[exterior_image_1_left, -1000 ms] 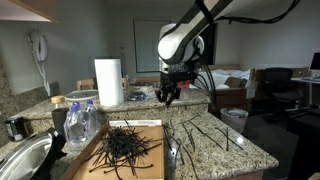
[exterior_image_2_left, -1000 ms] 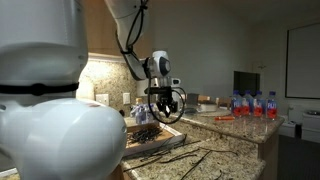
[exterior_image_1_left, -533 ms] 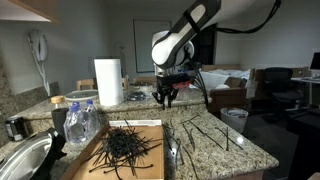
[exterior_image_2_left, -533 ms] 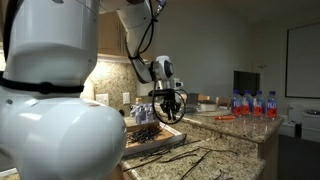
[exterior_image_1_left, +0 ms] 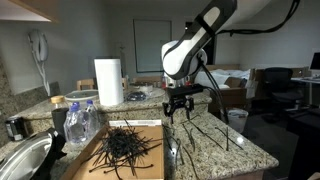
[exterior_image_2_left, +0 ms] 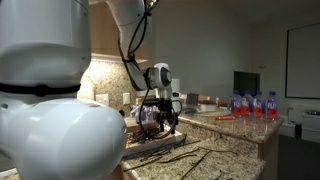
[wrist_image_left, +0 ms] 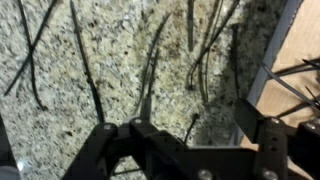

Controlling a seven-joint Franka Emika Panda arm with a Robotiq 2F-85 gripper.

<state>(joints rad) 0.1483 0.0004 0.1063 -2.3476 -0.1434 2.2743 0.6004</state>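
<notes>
At the far left of an exterior view sits a metal pot lid, then a clear bag of bottles (exterior_image_1_left: pixel 80 122) and an upright paper towel roll (exterior_image_1_left: pixel 108 82), none of them near the arm. Next comes the shallow cardboard box with a tangled pile of black strands (exterior_image_1_left: pixel 125 148) in it, cable ties by the look of them. Right of the box, the claw (exterior_image_1_left: pixel 179 112) hangs above the granite counter (exterior_image_1_left: pixel 240 152), touching nothing. In the wrist view the claw (wrist_image_left: pixel 200 130) has its jaws apart with nothing between them. Under it lie the loose strands (wrist_image_left: pixel 150 60), spread flat on the stone and mostly apart from each other, with the edge of the box at the right of that view. The same loose strands (exterior_image_1_left: pixel 200 135) show in the exterior view just beside and below the claw. The step in hand looks like the move down to the scattered strands, empty and ready. A pick here would call for a straight descent over one strand, jaws set across its length, closing right down on the stone, since the strands are thin and lie flat. No brand or writing can be read. The labels on the water bottles (exterior_image_2_left: pixel 250 103) at the far end are too small to make out.
</notes>
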